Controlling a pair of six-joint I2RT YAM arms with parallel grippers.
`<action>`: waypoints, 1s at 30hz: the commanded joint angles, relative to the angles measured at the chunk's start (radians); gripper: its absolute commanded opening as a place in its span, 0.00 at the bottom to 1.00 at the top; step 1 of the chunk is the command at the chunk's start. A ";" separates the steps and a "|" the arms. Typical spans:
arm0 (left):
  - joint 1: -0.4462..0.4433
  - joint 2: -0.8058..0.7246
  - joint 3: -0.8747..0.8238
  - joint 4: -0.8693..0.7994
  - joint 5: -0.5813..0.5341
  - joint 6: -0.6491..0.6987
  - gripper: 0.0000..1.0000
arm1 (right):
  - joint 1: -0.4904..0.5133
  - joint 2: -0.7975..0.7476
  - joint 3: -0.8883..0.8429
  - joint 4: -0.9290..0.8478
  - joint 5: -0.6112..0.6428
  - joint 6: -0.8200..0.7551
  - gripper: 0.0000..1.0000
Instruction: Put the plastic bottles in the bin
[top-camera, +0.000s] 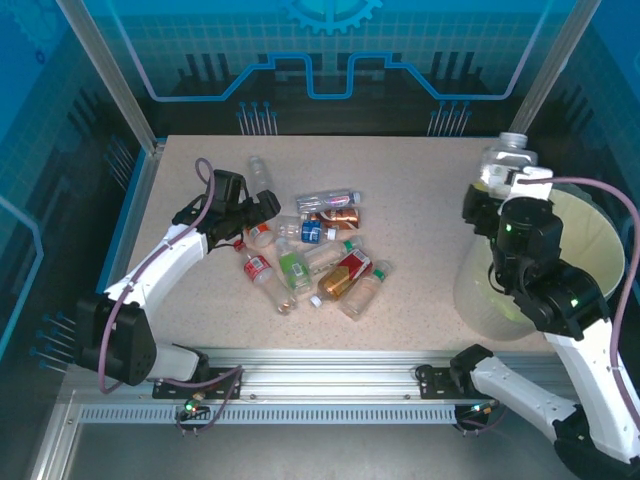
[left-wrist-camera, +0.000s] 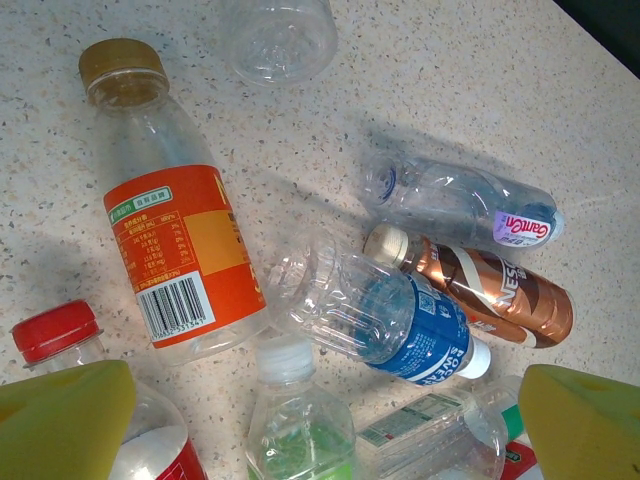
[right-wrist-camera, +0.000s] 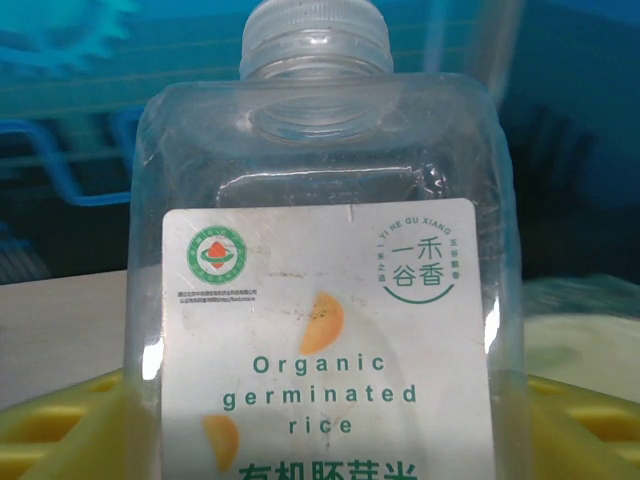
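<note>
Your right fingers are clamped on a square bottle. It is clear, with a pale cap and a white label reading "Organic germinated rice". Its lower part is cut off at the bottom of the wrist view, and the yellow fingers peek out on either side of it.

From above, that bottle is raised by the far-left rim of the bin, which stands at the right edge of the counter. Your right arm covers much of the bin's mouth, so you cannot tell what lies inside.

Your left fingers are spread wide, gripping nothing, above the pile of bottles mid-counter. Beneath them lie an orange-label bottle, a blue-label bottle, a brown bottle and a clear one with a purple label. A red-capped bottle is partly hidden behind one finger. A green-label bottle is cut off at the bottom edge, and another clear bottle is cut off at the top.
</note>
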 joint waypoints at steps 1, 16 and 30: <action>-0.002 -0.024 0.006 0.010 0.024 0.034 0.99 | -0.077 -0.012 -0.024 -0.134 0.151 -0.002 0.64; 0.017 -0.013 0.002 0.017 0.024 0.034 0.99 | -0.677 -0.084 -0.303 -0.060 -0.062 -0.040 0.67; 0.029 0.001 -0.006 0.028 0.039 0.025 0.99 | -0.744 0.030 -0.402 -0.005 0.006 0.076 0.80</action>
